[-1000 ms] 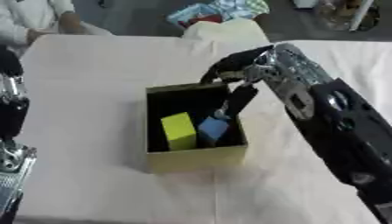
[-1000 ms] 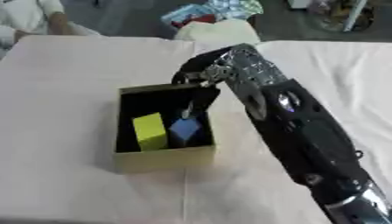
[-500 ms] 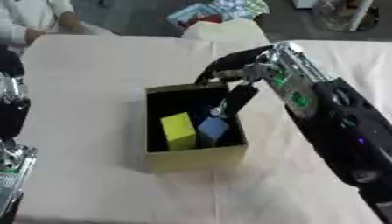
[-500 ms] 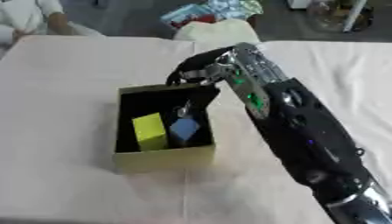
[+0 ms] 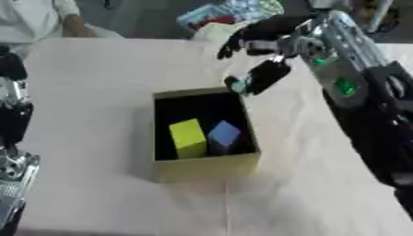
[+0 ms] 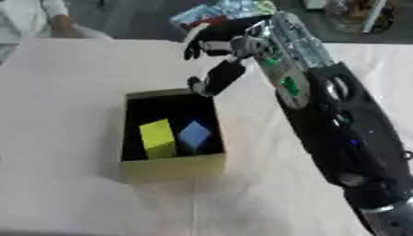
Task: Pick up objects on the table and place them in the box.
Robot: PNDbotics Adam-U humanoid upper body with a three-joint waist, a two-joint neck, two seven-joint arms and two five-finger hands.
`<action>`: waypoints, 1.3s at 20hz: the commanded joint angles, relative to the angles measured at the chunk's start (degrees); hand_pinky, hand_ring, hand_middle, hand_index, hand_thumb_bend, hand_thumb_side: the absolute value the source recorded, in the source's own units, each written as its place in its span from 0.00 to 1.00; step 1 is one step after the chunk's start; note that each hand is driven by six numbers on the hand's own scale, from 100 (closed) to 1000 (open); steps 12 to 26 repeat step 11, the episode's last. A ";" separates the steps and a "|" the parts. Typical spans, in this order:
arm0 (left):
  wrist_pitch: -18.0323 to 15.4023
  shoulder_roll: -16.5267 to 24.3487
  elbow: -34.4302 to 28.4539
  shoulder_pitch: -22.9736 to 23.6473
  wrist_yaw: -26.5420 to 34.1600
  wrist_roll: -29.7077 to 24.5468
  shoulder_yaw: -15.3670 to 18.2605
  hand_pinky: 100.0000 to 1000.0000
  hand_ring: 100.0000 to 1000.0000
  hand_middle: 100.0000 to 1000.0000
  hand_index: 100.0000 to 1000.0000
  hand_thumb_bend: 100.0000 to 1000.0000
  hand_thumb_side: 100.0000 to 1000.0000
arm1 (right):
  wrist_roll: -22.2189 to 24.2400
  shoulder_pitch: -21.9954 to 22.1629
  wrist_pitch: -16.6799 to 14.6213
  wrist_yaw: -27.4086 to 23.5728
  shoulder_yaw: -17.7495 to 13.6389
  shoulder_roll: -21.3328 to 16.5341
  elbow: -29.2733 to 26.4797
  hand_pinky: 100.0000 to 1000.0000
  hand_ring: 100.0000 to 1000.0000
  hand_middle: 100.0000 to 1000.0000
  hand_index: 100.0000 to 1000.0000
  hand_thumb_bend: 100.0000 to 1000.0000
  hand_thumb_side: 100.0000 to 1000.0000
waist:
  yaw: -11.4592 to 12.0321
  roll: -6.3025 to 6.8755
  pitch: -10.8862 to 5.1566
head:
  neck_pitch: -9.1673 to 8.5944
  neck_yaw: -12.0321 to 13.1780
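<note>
A pale cream cloth covers the table (image 5: 97, 83), showing faint fold creases near the front edge, and beyond its far edge the room is a dim blur of grey floor with a heap of coloured packets (image 5: 230, 11) lying just past the cloth. An open olive-yellow cardboard box (image 5: 206, 168) sits near the middle of the table, its inside dark; on its floor a yellow block (image 5: 187, 137) stands beside a blue block (image 5: 223, 134), the two touching or nearly so. The right hand (image 5: 262, 41) hangs above the far right corner of the box, its fingers spread and relaxed and curled round nothing, its thumb pointing down toward the box rim. Just at the tip of the thumb there is a small greenish-grey smudge at the box's corner; whether it is a separate thing or part of the hand cannot be told. The right arm (image 6: 322, 106) fills the right side of the view, black with green lights, and is cut off at the lower edge. The left arm (image 5: 14, 138) shows only as a black and silver strip along the left edge of the left eye view; its hand cannot be made out.
</note>
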 commanded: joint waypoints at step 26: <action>-0.70 0.65 -0.85 -0.02 -0.67 2.41 1.41 0.86 0.61 0.73 0.71 0.40 0.53 | -12.32 7.24 12.14 5.64 -15.89 -7.98 -17.78 0.72 0.75 0.69 0.83 0.00 0.75 | -0.74 0.77 -0.50 | 0.30 0.33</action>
